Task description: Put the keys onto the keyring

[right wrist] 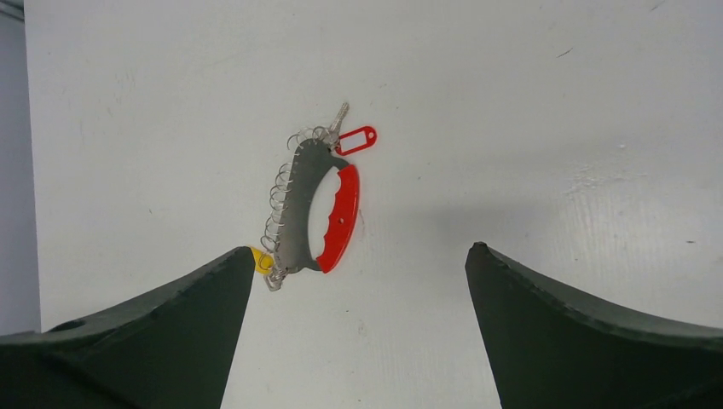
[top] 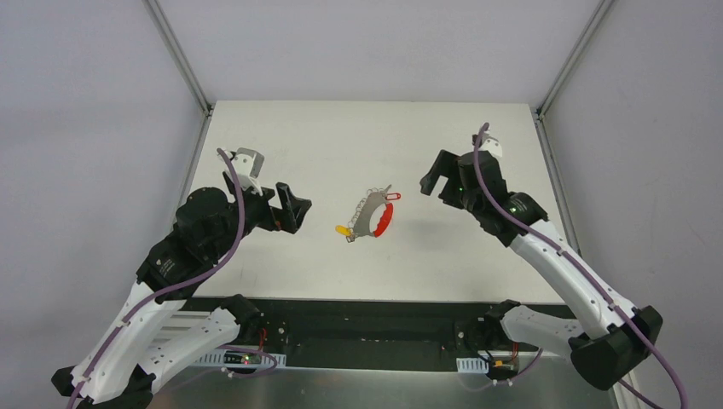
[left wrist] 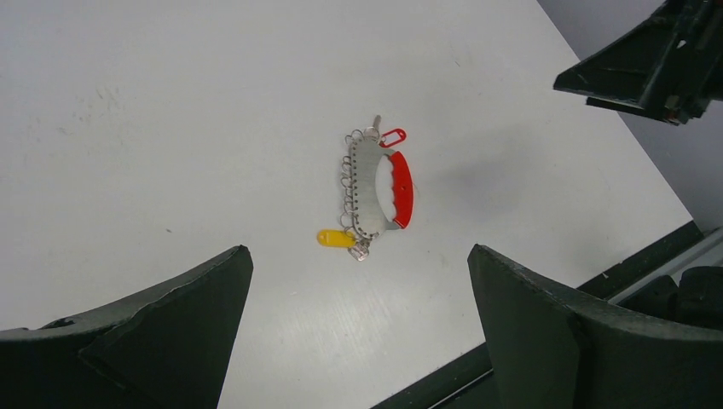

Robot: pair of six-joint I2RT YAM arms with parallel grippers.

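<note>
The keyring (top: 367, 218), a grey curved plate with a red grip (top: 384, 221) bowing across its inner side, is lying flat near the middle of the white table (top: 477, 128), between the two arms. In the top view its long axis is running diagonally from the near-left end up to the far-right end. The grip is facing the right arm, and a row of small wire rings (left wrist: 348, 175) is fringing the outer edge toward the left arm; the rings are too fine to count surely. Two keys are showing, one at each end of the plate. One silvery key (right wrist: 339, 115) is sticking out of the far-right end, its long axis carrying on along the plate's line and its tip pointing away from the arm bases, with one red tag (right wrist: 356, 140) lying just beside it. A smaller silvery key (right wrist: 273, 279) is sitting at the near-left end, touching one yellow tag (right wrist: 263, 258); it is too small to tell which way it is pointing. The left gripper (top: 294, 209) is hovering left of the keyring, fingers spread wide and grasping nothing. The right gripper (top: 433, 181) is hovering to the right, likewise released and empty. Both are standing well apart from the keyring, and in each wrist view the keyring is showing in the gap between that gripper's own fingers
</note>
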